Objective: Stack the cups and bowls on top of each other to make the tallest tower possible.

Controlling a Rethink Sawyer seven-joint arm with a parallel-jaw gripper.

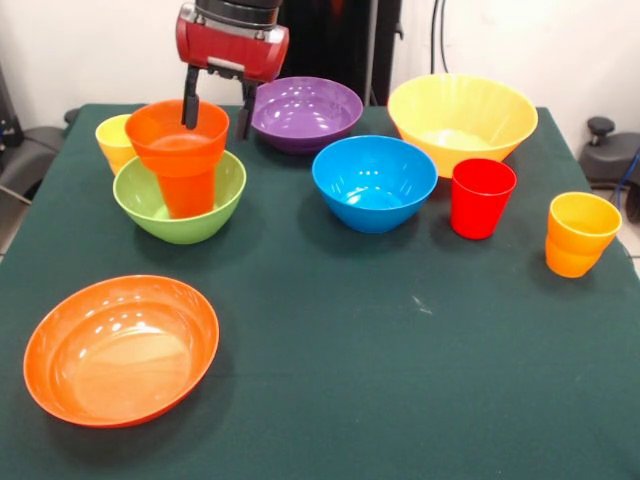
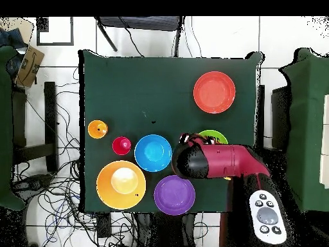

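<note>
A: What's the setting?

B: A dark green table (image 1: 330, 340) against a pale wall, with cables on the tiled floor around it in the overhead view.

A: And the containers?

B: Front view, clock-face from table centre: the green bowl (image 1: 180, 200) at ten o'clock holds an upright orange cup (image 1: 187, 150); that pair is the tower so far. A yellow cup (image 1: 113, 140) stands just behind it. The purple bowl (image 1: 306, 112) sits at twelve, the blue bowl (image 1: 374, 182) near centre, the big yellow bowl (image 1: 462, 120) at one, the red cup (image 1: 481, 197) and yellow-orange cup (image 1: 580, 233) at three, the wide orange bowl (image 1: 120, 350) at eight. All look empty.

A: The gripper (image 1: 216, 115)?

B: Its fingers are spread, one inside the orange cup's rim, one outside it to the right.
</note>
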